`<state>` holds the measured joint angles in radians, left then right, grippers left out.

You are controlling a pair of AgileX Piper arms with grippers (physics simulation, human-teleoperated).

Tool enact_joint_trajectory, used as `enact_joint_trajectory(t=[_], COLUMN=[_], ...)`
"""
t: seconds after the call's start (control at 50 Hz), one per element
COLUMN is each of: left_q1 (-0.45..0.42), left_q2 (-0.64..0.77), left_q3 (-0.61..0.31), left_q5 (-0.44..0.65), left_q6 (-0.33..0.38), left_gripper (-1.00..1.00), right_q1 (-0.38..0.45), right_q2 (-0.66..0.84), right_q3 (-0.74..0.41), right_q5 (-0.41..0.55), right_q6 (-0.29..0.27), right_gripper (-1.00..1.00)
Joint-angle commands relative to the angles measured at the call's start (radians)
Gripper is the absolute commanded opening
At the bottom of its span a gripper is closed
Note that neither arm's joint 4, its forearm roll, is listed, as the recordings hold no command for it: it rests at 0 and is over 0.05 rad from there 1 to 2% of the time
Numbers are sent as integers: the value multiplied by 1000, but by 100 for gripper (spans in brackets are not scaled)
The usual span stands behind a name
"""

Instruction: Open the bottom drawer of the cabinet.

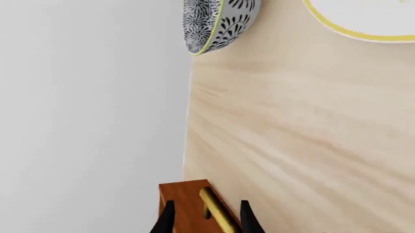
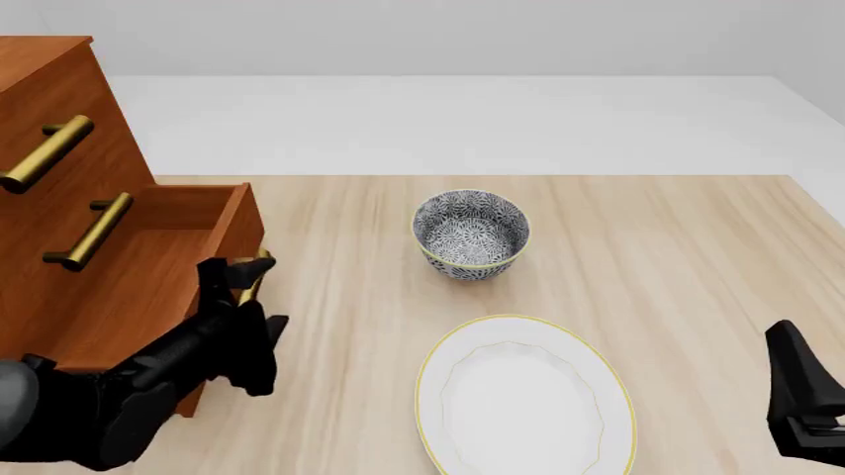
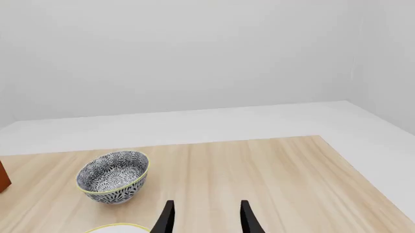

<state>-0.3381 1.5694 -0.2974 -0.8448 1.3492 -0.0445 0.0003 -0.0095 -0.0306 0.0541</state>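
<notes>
The reddish-brown cabinet [image 2: 73,94] stands at the table's far left. Its bottom drawer [image 2: 126,297] is pulled out, with the inside showing from above. In the left wrist view, the drawer front [image 1: 183,204] and its brass bar handle [image 1: 218,216] lie between my fingers. My left gripper [image 2: 245,277] is at that handle, and its jaws stand apart on either side of the bar without pinching it. My right gripper [image 2: 797,391] hangs open at the near right with nothing in it, also seen in the right wrist view [image 3: 207,218].
A patterned blue-white bowl [image 2: 472,235] sits mid-table, right of the drawer. A white plate with a yellow rim [image 2: 436,368] lies in front of the bowl. Two closed drawers, each with a brass handle [image 2: 90,230], are above the open one.
</notes>
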Motion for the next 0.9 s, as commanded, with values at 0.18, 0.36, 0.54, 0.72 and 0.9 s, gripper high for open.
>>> enact_joint_trajectory(t=[0.18, 0.36, 0.54, 0.72, 0.9], left_q1=[-76, -108, -121, -97, -64], left_q2=[-298, -467, -625, -700, -719], left_q3=[-13, -70, -188, -329, -539], left_q5=[226, 414, 672, 898, 1167], left_q6=[-78, -152, -294, -460, -747], left_gripper=[100, 100, 100, 100, 100], right_q1=[0, 0, 1, 1, 2], right_q2=[0, 0, 0, 0, 0], right_q3=[-3, -1, 5, 4, 2], right_q5=[2, -1, -6, -7, -6], right_q6=[1, 2, 1, 2, 1], right_gripper=[100, 100, 100, 100, 100])
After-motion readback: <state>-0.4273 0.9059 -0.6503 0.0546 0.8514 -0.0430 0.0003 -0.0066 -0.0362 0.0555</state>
